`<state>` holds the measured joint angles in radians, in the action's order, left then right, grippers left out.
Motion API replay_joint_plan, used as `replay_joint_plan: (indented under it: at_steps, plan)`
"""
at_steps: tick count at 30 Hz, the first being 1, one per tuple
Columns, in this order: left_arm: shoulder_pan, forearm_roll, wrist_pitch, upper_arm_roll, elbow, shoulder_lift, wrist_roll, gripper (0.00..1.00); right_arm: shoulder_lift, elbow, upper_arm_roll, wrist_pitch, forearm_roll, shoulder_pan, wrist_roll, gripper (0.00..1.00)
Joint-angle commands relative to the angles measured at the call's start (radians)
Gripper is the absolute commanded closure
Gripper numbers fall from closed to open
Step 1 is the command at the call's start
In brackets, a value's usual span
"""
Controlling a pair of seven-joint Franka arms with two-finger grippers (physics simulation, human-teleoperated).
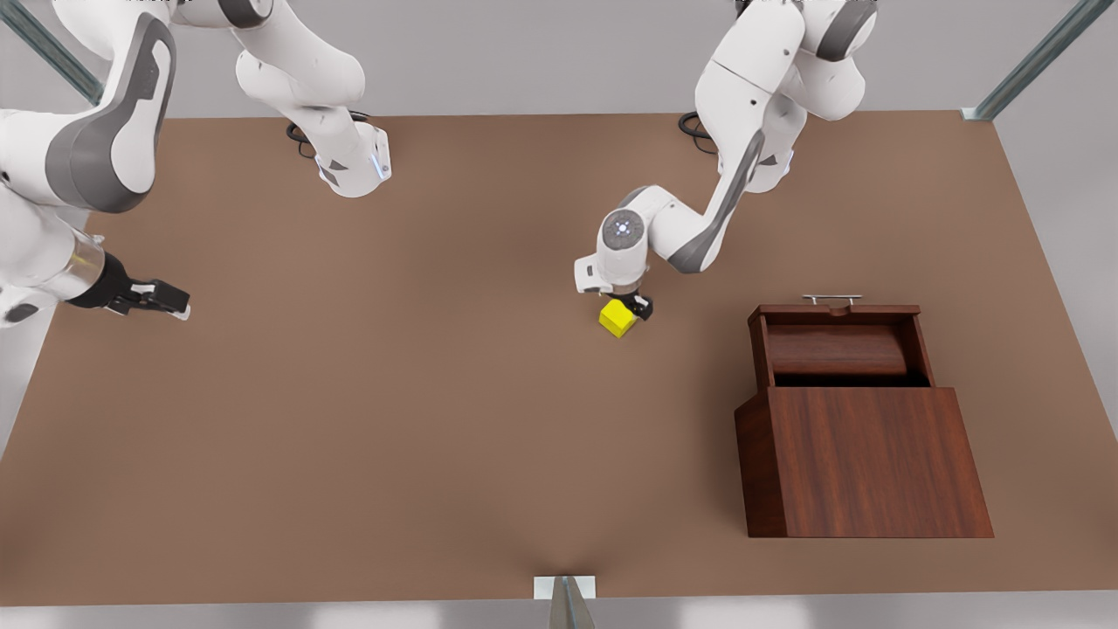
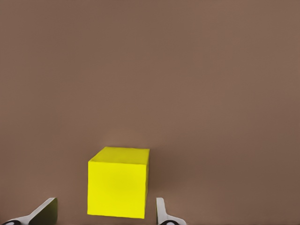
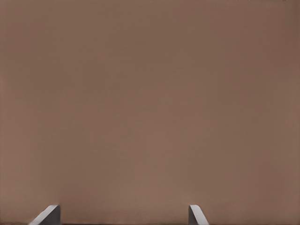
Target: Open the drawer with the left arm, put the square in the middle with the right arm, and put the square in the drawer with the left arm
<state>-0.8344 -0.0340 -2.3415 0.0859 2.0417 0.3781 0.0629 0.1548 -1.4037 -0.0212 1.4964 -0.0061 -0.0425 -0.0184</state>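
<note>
Left pincer straddles the square mid-counter, fingers apart. Right pincer waits at the front view's left, fingers apart. Drawer stands pulled out.

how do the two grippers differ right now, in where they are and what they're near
The left gripper hangs at the middle of the table, right over the yellow square; the right gripper waits off at the front view's left edge, near nothing. In its wrist view the left gripper's fingers stand either side of the square with gaps showing; the right gripper's fingers frame bare tabletop. Both are black, two-fingered and open.
</note>
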Motion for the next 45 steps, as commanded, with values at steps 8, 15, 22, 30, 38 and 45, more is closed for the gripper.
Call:
replay_joint_plan:
  at_steps: [8, 15, 22, 30, 38, 45]
  plan:
    - [0.0, -0.026, -0.061, 0.003, 0.012, 0.059, -0.002, 0.0, 0.038, 0.003, 0.0, 0.011, 0.015, -0.016, 0.003, 0.0]
    - [0.0, -0.024, -0.104, 0.003, 0.011, 0.122, 0.0, 0.0, 0.043, 0.02, 0.0, 0.01, 0.02, -0.016, 0.003, 0.0]
    - [0.001, -0.026, -0.113, 0.003, 0.006, 0.136, -0.002, 0.28, 0.045, 0.022, 0.0, 0.011, 0.02, -0.017, 0.005, 0.0]
    - [0.003, -0.024, -0.076, 0.006, -0.021, 0.119, -0.002, 0.28, 0.06, 0.031, 0.0, 0.011, 0.02, -0.016, 0.003, 0.0]
    - [0.011, 0.063, 0.318, 0.204, -0.112, -0.159, -0.235, 0.28, 0.058, 0.031, 0.0, 0.01, 0.018, -0.016, 0.003, 0.0]
    - [0.009, 0.063, 0.436, 0.546, -0.112, -0.211, -0.739, 0.28, 0.058, 0.032, 0.0, 0.01, 0.009, -0.016, 0.003, 0.0]
